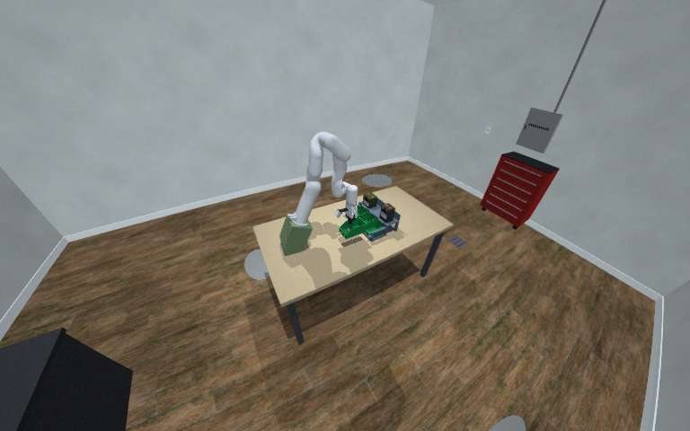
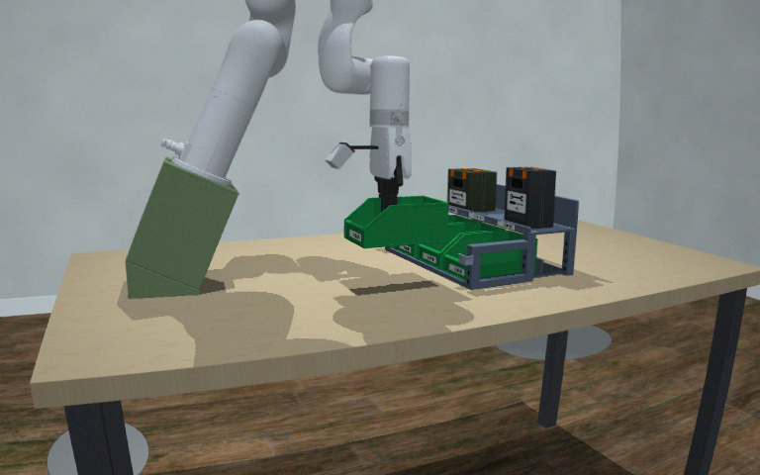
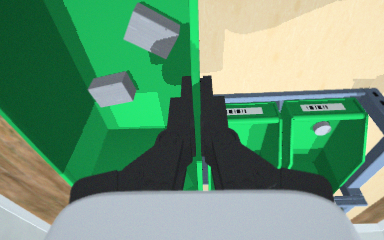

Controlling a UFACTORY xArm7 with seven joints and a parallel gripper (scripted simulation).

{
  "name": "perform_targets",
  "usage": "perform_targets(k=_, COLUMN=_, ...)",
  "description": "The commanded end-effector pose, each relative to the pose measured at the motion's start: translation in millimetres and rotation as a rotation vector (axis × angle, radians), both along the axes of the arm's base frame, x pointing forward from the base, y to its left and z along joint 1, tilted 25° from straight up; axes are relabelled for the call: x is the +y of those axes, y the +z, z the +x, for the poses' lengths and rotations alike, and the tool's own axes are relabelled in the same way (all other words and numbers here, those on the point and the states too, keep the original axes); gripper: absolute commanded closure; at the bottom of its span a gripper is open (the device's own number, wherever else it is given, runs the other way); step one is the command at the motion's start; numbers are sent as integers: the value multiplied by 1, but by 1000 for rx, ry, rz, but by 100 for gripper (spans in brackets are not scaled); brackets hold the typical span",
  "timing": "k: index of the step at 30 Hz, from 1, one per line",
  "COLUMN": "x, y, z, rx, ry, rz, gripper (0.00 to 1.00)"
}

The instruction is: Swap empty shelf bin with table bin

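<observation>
Overhead, the gripper [image 1: 350, 220] [image 2: 388, 208] [image 3: 197, 93] points straight down.

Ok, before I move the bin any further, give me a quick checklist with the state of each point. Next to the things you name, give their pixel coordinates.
1. Gripper [image 1: 350, 219] [image 2: 388, 208] [image 3: 197, 93] closed on the held bin's [image 1: 349, 229] [image 2: 404, 225] [image 3: 127, 112] side wall: ok, the wall runs between the fingertips.
2. Parts still in the held bin: ok for the two grey blocks [image 3: 152, 31] [image 3: 112, 90] visible; whether any is missing, cannot tell.
3. Held bin clear of the table top [image 1: 315, 264] [image 2: 314, 330] [image 3: 290, 45]: ok, it hangs above it.
4. Place on the shelf [image 1: 376, 234] [image 2: 500, 246] [image 3: 300, 95] free for it: cannot tell, the held bin hides that part.
5. Empty bin flat on the table top: cannot tell, no view shows it there.
</observation>
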State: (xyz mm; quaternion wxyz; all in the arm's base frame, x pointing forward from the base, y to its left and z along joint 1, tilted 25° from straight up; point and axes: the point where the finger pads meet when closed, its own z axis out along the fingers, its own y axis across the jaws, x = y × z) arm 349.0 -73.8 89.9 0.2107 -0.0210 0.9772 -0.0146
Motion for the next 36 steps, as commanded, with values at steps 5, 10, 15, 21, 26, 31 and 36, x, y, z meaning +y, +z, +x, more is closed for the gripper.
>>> perform_targets(k=5, x=-24, y=-3, z=-2, rx=-3, ry=15, rz=-8, gripper=100)
perform_targets(k=10, x=-27, y=-4, z=-2, rx=-3, ry=17, rz=-9, gripper=100)
perform_targets(k=15, x=-27, y=-4, z=-2, rx=-3, ry=17, rz=-9, gripper=100)
perform_targets(k=21, x=-27, y=-4, z=-2, rx=-3, ry=17, rz=-9, gripper=100)
perform_targets(k=26, x=-27, y=-4, z=-2, rx=-3, ry=17, rz=-9, gripper=100)
perform_targets(k=31, x=-27, y=-8, z=0, rx=-3, ry=17, rz=-8, gripper=100)
perform_targets(k=36, x=-28, y=-14, z=3, rx=-3, ry=17, rz=-8, gripper=100)
